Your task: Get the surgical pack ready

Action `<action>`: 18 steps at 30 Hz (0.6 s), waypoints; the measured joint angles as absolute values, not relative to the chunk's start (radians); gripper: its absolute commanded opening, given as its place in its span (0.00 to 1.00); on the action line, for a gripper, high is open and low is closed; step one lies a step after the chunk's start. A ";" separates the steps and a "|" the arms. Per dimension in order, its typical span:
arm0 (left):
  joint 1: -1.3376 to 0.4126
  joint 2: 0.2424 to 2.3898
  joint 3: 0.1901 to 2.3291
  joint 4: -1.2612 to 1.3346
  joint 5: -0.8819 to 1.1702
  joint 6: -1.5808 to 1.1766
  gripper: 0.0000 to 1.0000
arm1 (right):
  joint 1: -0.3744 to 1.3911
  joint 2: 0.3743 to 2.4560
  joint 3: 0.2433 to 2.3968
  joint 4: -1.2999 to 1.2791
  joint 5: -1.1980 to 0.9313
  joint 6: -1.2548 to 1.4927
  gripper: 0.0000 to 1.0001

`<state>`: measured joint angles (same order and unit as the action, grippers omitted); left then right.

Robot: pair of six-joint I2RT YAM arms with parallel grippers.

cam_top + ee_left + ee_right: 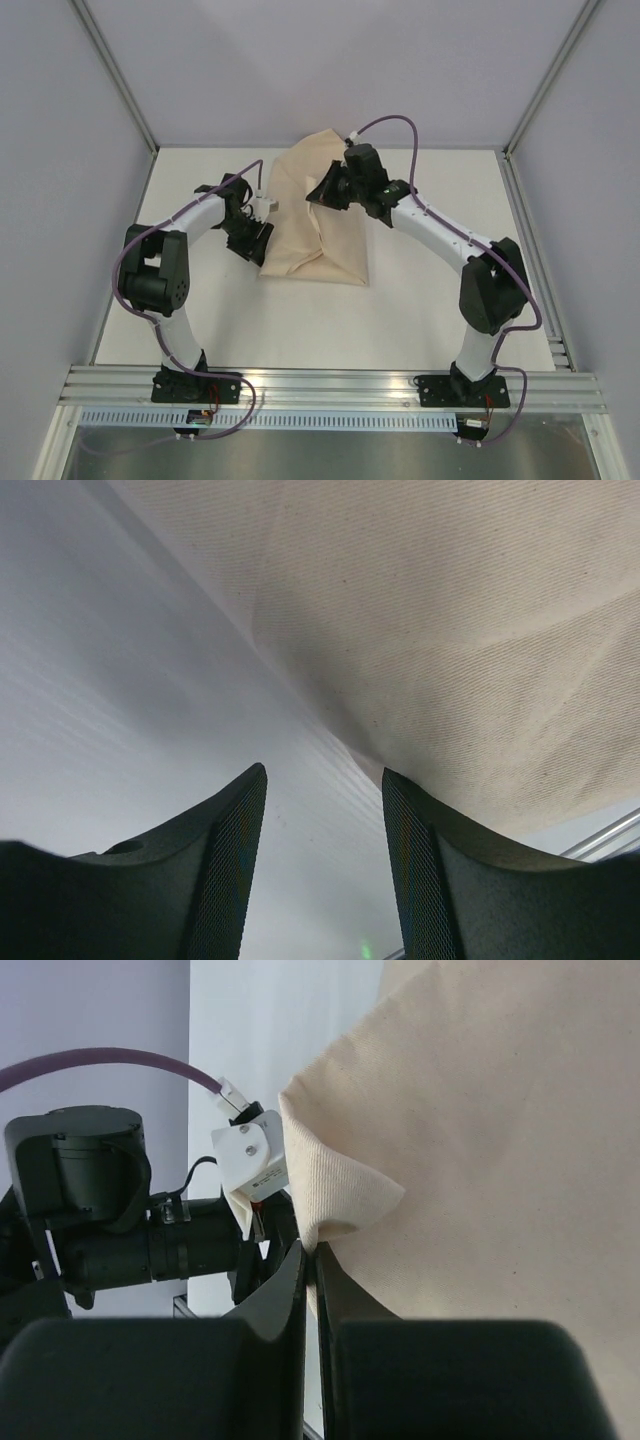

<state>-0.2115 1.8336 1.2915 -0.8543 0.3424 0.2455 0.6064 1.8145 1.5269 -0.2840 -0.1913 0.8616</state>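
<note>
A large tan woven cloth sheet [320,235] lies bundled on the smooth white table [420,310], toward the back and about midway between the two arms. It is folded over itself into a rough soft-edged rectangle, with long shallow creases across it. The weave shows as fine diagonal ribbing, matte and slightly coarse.

The left gripper [255,243] sits low at the cloth's left edge. In its wrist view the black fingers [230,860] have a fine mesh texture on their inner faces and stand well apart with nothing between them. The cloth's hem comes down right at the tip of one of them, but I cannot tell whether it touches.

The right gripper [322,192] is over the upper part of the sheet. Its smooth black fingers [285,1300] are pressed together, clamped on a small puckered fold of the cloth. Beyond that fold are the left arm's white plastic bracket [250,1155], glossy purple cable [100,1060] and black cylindrical housing [150,1250].
</note>
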 measured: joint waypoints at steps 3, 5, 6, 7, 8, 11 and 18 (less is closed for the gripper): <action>-0.217 1.836 1.301 -0.854 0.342 0.245 0.59 | 0.627 1.855 1.526 -0.255 -0.184 0.914 0.00; -0.218 1.837 1.303 -0.853 0.342 0.245 0.59 | 0.634 1.878 1.521 -0.218 -0.183 0.958 0.01; -0.218 1.838 1.303 -0.853 0.342 0.245 0.59 | 0.634 1.891 1.521 -0.202 -0.183 0.978 0.01; -0.219 1.839 1.303 -0.853 0.342 0.245 0.59 | 0.634 1.902 1.521 -0.186 -0.181 0.994 0.01; -0.219 1.840 1.304 -0.853 0.342 0.245 0.59 | 0.635 1.919 1.525 -0.173 -0.178 1.008 0.00; -0.220 1.844 1.304 -0.852 0.342 0.245 0.59 | 0.647 1.990 1.567 -0.153 -0.173 1.041 0.00; -0.220 1.847 1.304 -0.853 0.346 0.245 0.59 | 0.688 2.148 1.613 -0.085 -0.154 1.116 0.13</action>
